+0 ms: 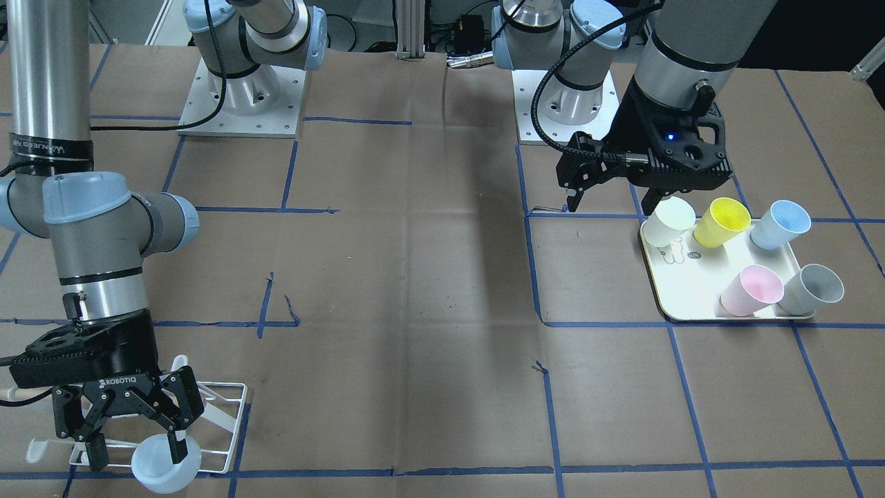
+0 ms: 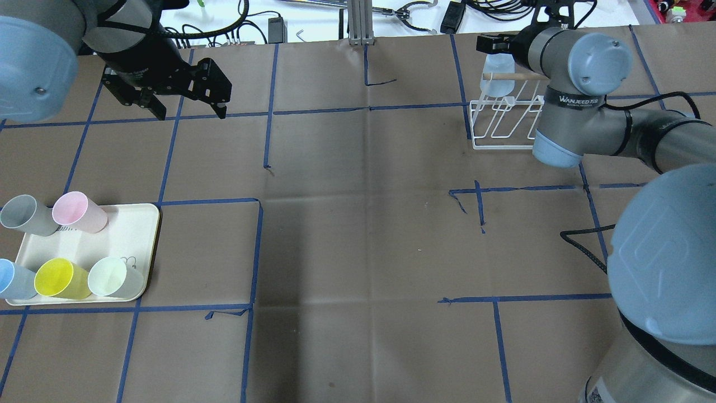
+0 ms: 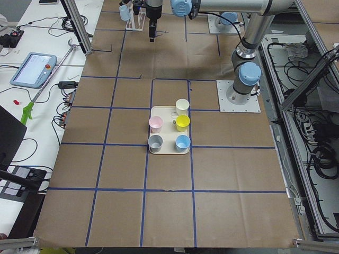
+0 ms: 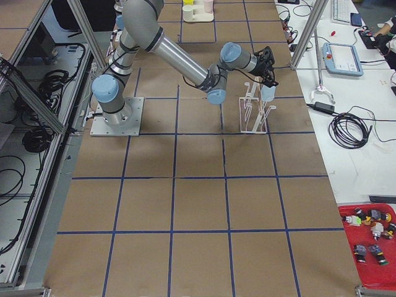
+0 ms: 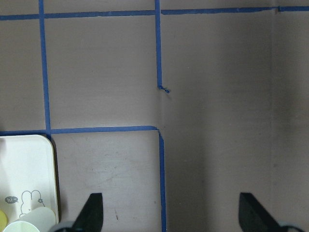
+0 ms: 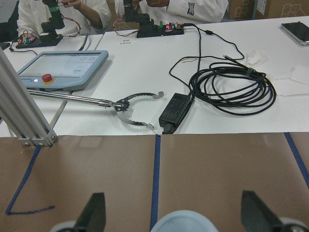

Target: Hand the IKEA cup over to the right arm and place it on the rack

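A pale blue IKEA cup [image 1: 166, 469] sits tilted at the near end of the white wire rack [image 1: 222, 415], its base toward the front-facing camera. My right gripper [image 1: 138, 453] hangs over it, open, a finger on either side of the cup and not clamped. In the right wrist view the fingers [image 6: 94, 212] are wide apart and the cup's base [image 6: 181, 221] shows low between them. From overhead the cup [image 2: 497, 81] is at the rack's [image 2: 503, 127] far end under the wooden dowel. My left gripper [image 1: 611, 206] is open and empty, above the table beside the tray's white cup [image 1: 669, 221].
A cream tray [image 1: 691, 294] holds yellow [image 1: 721, 221], blue [image 1: 780, 225], pink [image 1: 751, 290] and grey [image 1: 811, 289] cups. Beyond the rack lies a bench with a teach pendant [image 6: 63, 70], coiled cables [image 6: 231, 87] and people in white coats. Both arm bases stand at the robot's table edge.
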